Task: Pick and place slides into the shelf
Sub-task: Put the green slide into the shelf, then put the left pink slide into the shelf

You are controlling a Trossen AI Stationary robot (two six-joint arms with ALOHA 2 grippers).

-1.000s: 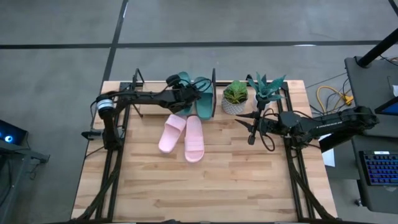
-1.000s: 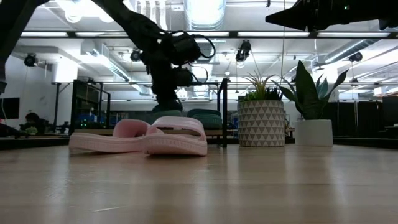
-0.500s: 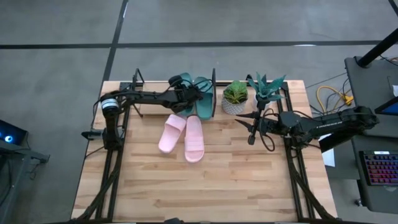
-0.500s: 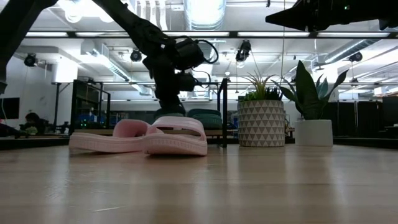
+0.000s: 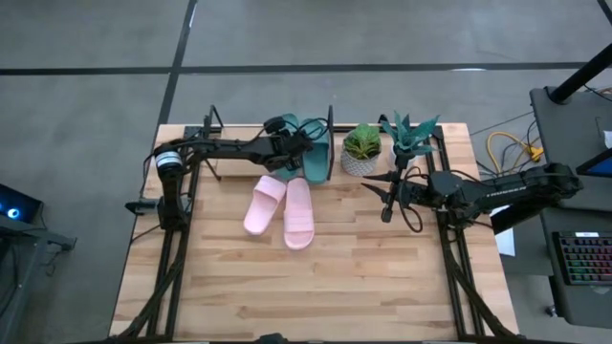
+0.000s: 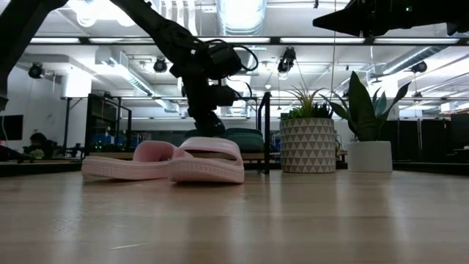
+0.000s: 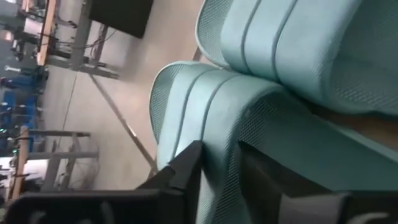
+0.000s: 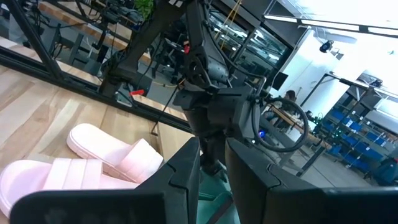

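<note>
Left end effector (image 5: 298, 145) sits over the low shelf of thin black metal posts (image 5: 330, 122) at the desk's far edge, its two dark fingers (image 7: 186, 171) opening to release the strap edge of one dark teal-green rubber slide (image 7: 205, 118). That slide lies pressed against the second teal-green slide (image 5: 317, 151), already on the shelf's light wooden board. To finish this placement well, I would judge it best to settle the slide flat and parallel to its neighbour before the fingers fully part, then lift straight up so the strap is not dragged sideways. Two pale pink rubber slides (image 5: 285, 204) lie side by side on the wooden desk (image 5: 325, 287), just in front of the shelf, and are not yet placed. Right end effector (image 5: 386, 197) hangs idle near the two small potted plants (image 5: 361, 148), its fingers only narrowly apart and empty.
</note>
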